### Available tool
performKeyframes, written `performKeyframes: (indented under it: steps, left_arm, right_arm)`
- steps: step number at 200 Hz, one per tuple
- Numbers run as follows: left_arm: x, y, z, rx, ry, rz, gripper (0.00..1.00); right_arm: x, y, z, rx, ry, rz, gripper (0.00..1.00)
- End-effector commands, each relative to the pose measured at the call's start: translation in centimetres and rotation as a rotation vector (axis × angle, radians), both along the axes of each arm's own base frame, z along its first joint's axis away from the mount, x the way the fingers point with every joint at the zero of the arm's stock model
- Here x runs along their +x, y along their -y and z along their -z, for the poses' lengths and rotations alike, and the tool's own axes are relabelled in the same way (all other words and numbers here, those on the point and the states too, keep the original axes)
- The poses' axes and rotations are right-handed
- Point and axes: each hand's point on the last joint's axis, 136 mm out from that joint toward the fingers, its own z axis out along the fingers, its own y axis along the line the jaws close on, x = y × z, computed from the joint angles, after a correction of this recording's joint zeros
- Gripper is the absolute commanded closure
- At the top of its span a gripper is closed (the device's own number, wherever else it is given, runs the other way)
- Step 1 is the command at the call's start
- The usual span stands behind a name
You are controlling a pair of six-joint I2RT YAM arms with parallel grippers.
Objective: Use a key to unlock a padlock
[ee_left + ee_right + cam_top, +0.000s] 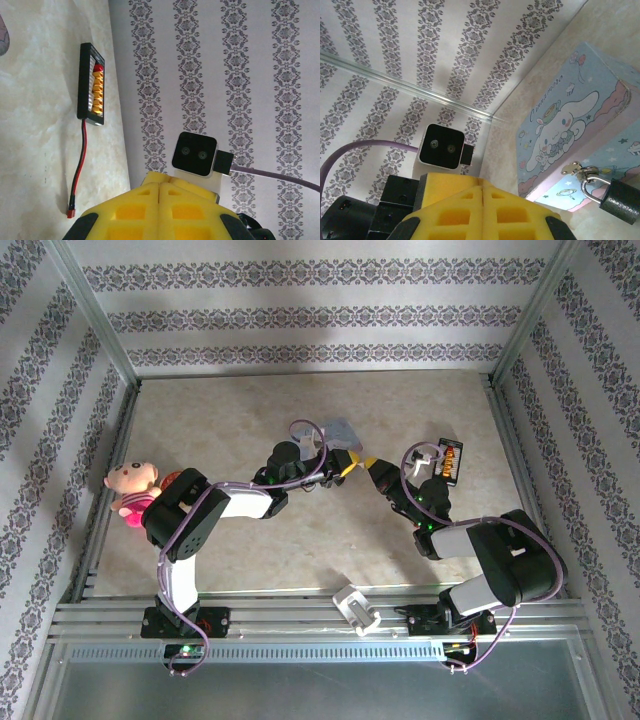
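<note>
- The left jaws are pressed together, yellow fingers (pixel 142 195) meeting on one seam with nothing showing between them. Whether the key is pinched there I cannot tell.
- The right jaws are likewise together, fingers (pixel 455 192) flush and a small pale object showing at the tips.
- The two pairs point tip to tip, each wrist camera looking straight at the other. I read this as a meeting to pass or re-seat something small, not yet a reach for the lock.
- Just off the right jaws' tips, to one side, hangs the padlock (pixel 619 201), its shackle (pixel 588 184) hooked through the hasp of the pale blue tin (pixel 570 120). Hanging free, it would likely swing under a key's push.
- The tin (pixel 342 429) sits just beyond where the jaws meet.
- Further out from the left jaws, a black connector board (pixel 92 80) lies on the tabletop (pixel 230 420).
- Well away lie a plush toy (pixel 133 488) and a white boxy piece (pixel 355 608).
</note>
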Motion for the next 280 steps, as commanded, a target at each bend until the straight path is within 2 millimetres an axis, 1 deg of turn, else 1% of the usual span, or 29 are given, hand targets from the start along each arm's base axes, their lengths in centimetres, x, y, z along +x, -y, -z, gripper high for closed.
performKeyframes:
  steps: [1, 23, 34, 43, 56, 85, 99, 109, 119, 148, 169, 249, 280]
  left_arm:
    - [-0.4, 0.5, -1.4, -0.022, 0.058, 0.033, 1.00]
    - [-0.5, 0.5, -1.8, -0.021, 0.072, 0.053, 1.00]
    - [-0.6, 0.4, -2.1, -0.023, 0.090, 0.078, 1.00]
    - [-0.7, 0.5, -2.6, -0.026, 0.109, 0.109, 1.00]
    - [-1.1, 0.7, -3.1, -0.018, 0.127, 0.166, 1.00]
    - [-2.6, 1.5, -4.0, 0.029, 0.168, 0.296, 1.00]
    - [-3.0, 1.5, -4.4, 0.042, 0.183, 0.328, 1.00]
    - [-3.1, 1.5, -4.6, 0.052, 0.194, 0.338, 1.00]
    - [-3.2, 1.5, -4.9, 0.057, 0.208, 0.347, 1.00]
    - [-3.1, 1.5, -5.4, 0.061, 0.219, 0.346, 1.00]
    - [-2.9, 1.6, -5.3, 0.054, 0.215, 0.339, 1.00]
    - [-1.4, 1.1, -5.1, 0.038, 0.198, 0.242, 1.00]
    - [-0.9, 0.8, -5.2, 0.008, 0.191, 0.202, 1.00]
  right_arm:
    - [-0.2, -0.3, -1.6, 0.028, 0.060, -0.009, 1.00]
    - [-0.5, 0.0, -1.4, 0.033, 0.048, -0.020, 1.00]
    - [-0.7, 0.3, -1.4, 0.042, 0.039, -0.035, 0.90]
    - [-0.9, 0.5, -1.3, 0.045, 0.030, -0.054, 0.85]
    - [-1.4, 0.6, -1.4, 0.044, 0.027, -0.097, 0.83]
    - [-2.7, -0.3, -1.7, 0.027, 0.019, -0.221, 0.76]
    - [-3.1, -0.4, -2.0, 0.025, 0.029, -0.247, 0.75]
    - [-3.4, -0.4, -2.1, 0.020, 0.034, -0.260, 0.70]
    - [-3.6, -0.4, -2.2, 0.011, 0.038, -0.269, 0.67]
    - [-3.9, -0.7, -2.4, -0.007, 0.047, -0.289, 0.68]
    - [-3.9, -0.7, -2.8, -0.003, 0.053, -0.297, 0.69]
    - [-4.6, -0.3, -3.5, 0.005, 0.073, -0.272, 0.64]
    - [-4.8, -0.4, -3.6, -0.002, 0.067, -0.275, 0.67]
